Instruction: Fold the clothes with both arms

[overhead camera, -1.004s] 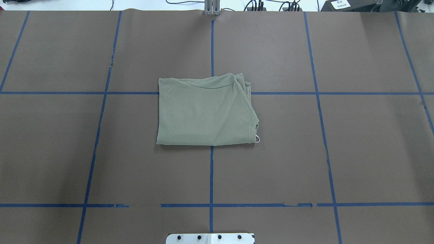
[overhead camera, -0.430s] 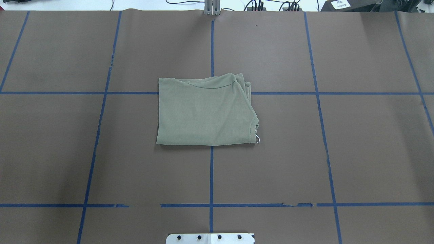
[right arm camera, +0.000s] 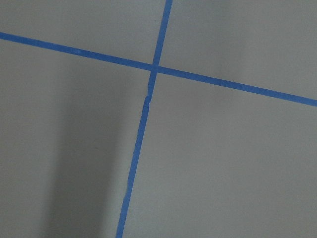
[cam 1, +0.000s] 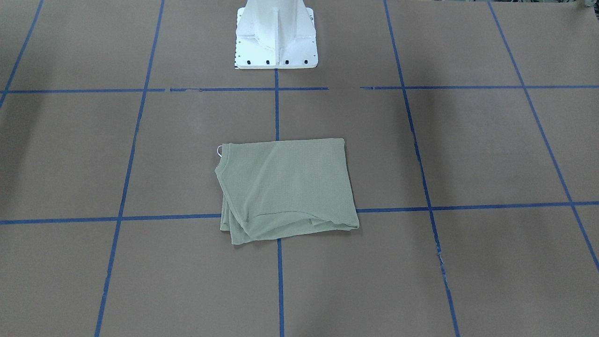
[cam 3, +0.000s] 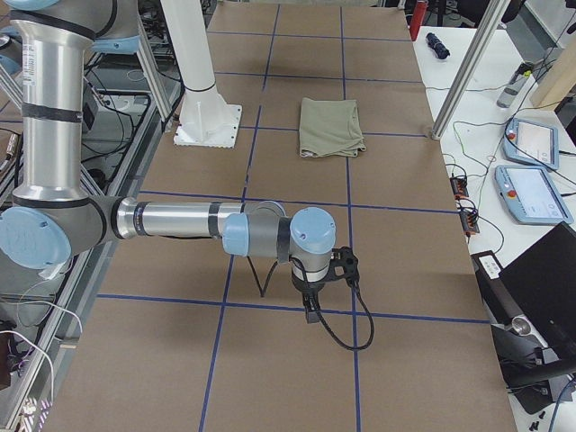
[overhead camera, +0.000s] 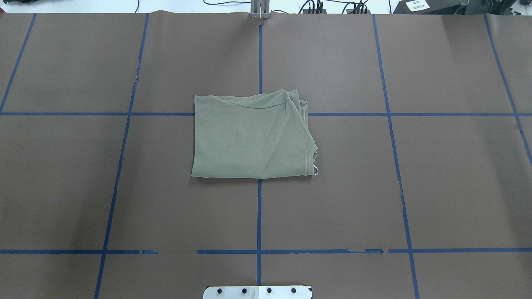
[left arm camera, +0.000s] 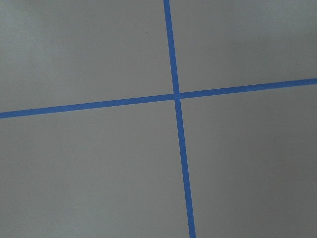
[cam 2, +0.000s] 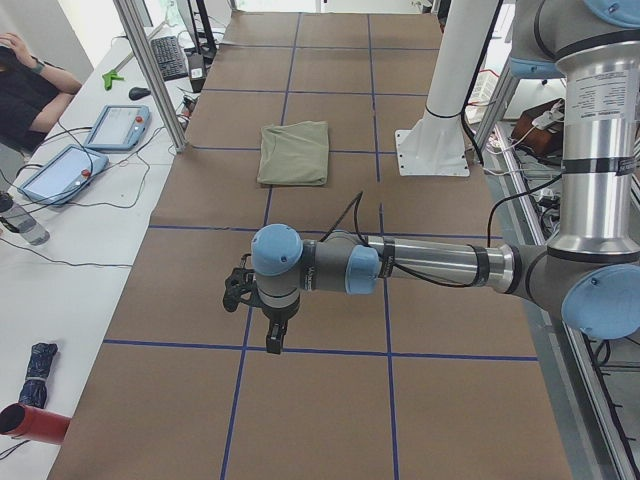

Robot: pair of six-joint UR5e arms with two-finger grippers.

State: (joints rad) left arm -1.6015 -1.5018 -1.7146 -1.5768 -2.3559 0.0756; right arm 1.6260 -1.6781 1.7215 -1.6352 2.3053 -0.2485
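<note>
Shirt [overhead camera: 251, 139] unmoved; edges free, bare table [overhead camera: 374, 187] around.

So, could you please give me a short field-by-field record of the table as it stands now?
shirt: pale olive, folded into a rectangle, flat at mid-table over a blue tape crossing
collar: robot's right, near corner, white loop sticking out
left gripper: pointing down over bare table, far from shirt; open or shut cannot be told
right gripper: same, at the opposite end
contact: neither gripper touches the shirt
</note>
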